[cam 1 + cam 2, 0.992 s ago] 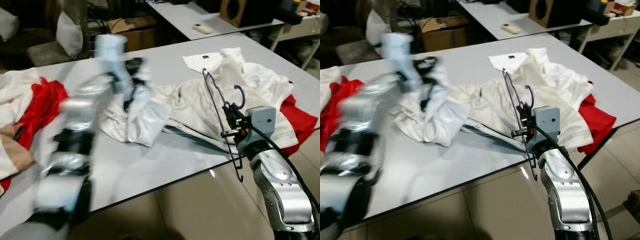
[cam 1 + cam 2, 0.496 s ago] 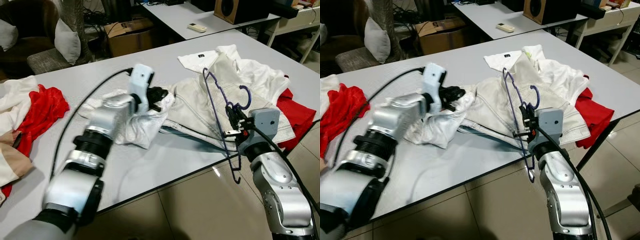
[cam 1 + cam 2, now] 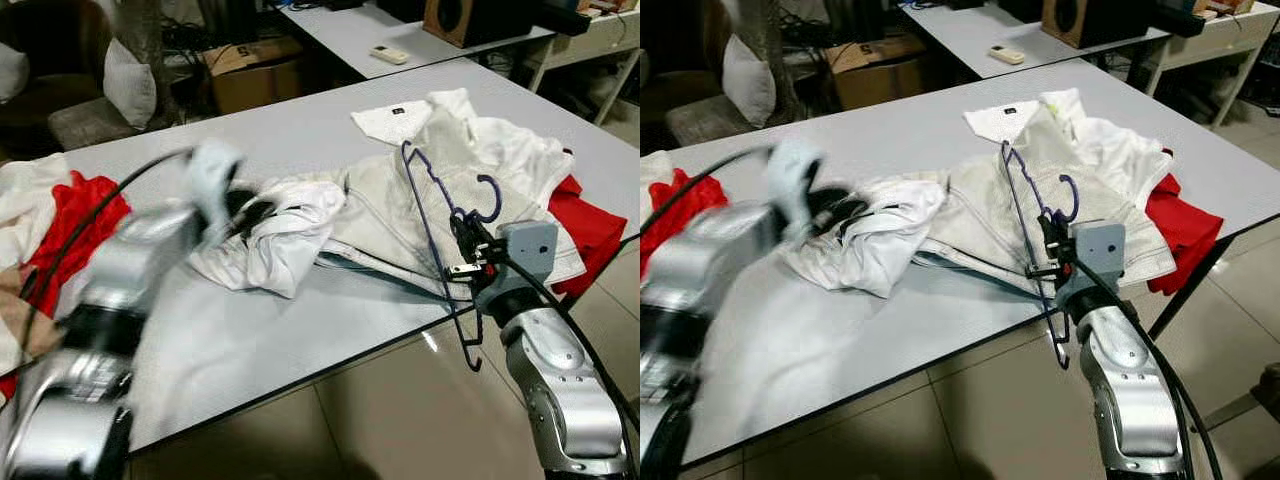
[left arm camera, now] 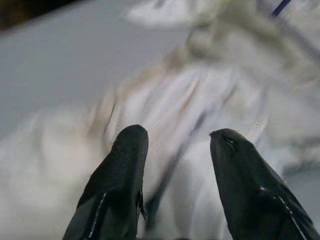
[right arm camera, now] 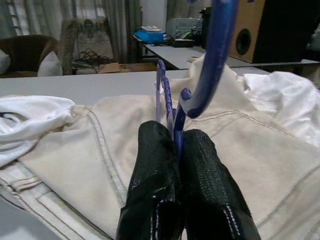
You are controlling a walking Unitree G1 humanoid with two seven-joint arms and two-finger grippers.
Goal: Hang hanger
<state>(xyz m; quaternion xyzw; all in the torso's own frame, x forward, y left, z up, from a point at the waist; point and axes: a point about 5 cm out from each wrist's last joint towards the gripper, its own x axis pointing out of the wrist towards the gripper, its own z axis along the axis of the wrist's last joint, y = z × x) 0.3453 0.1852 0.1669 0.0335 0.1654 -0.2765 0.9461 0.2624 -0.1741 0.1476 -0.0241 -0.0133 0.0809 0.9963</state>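
Note:
A purple wire hanger stands nearly upright at the table's front right edge, its lower end hanging below the tabletop. My right gripper is shut on its neck just under the hook; in the right wrist view the black fingers pinch the hanger. Behind it lies a cream jacket. My left gripper is open, hovering over a crumpled white garment. In the eye views the left arm is motion-blurred, with the gripper at the garment's left edge.
The grey table also holds a white shirt, red cloth at the right edge and red and white clothes at the left. A second table with a remote, a cardboard box and a cushion stand behind.
My left arm has swung back to the left, off the middle of the white garment, and is blurred with motion. The right gripper has stayed in place, holding the hanger.

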